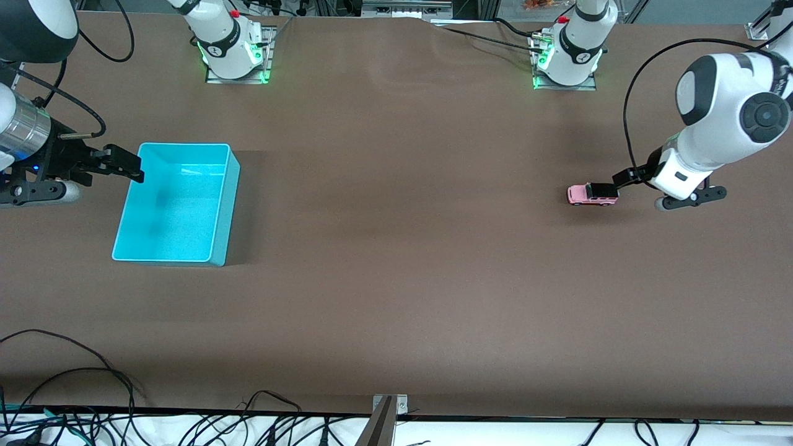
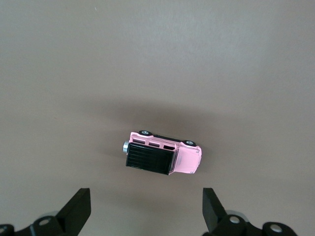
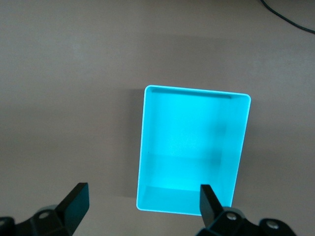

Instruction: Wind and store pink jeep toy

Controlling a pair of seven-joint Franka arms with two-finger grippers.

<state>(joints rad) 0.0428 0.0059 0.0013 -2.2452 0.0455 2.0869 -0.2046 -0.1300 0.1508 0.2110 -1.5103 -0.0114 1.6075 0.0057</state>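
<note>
The pink jeep toy (image 1: 593,194) stands on its wheels on the brown table toward the left arm's end; its black roof shows in the left wrist view (image 2: 162,158). My left gripper (image 1: 621,179) is open and empty. It hovers just beside the jeep, which lies ahead of its fingertips (image 2: 78,209), not between them. The turquoise bin (image 1: 179,210) is empty and stands toward the right arm's end; it also shows in the right wrist view (image 3: 194,142). My right gripper (image 1: 127,167) is open and empty over the bin's outer rim (image 3: 142,201).
The two arm bases (image 1: 235,56) (image 1: 567,59) stand at the table's edge farthest from the front camera. Loose cables (image 1: 93,371) and a metal bracket (image 1: 385,418) lie along the edge nearest the front camera. Bare brown tabletop separates bin and jeep.
</note>
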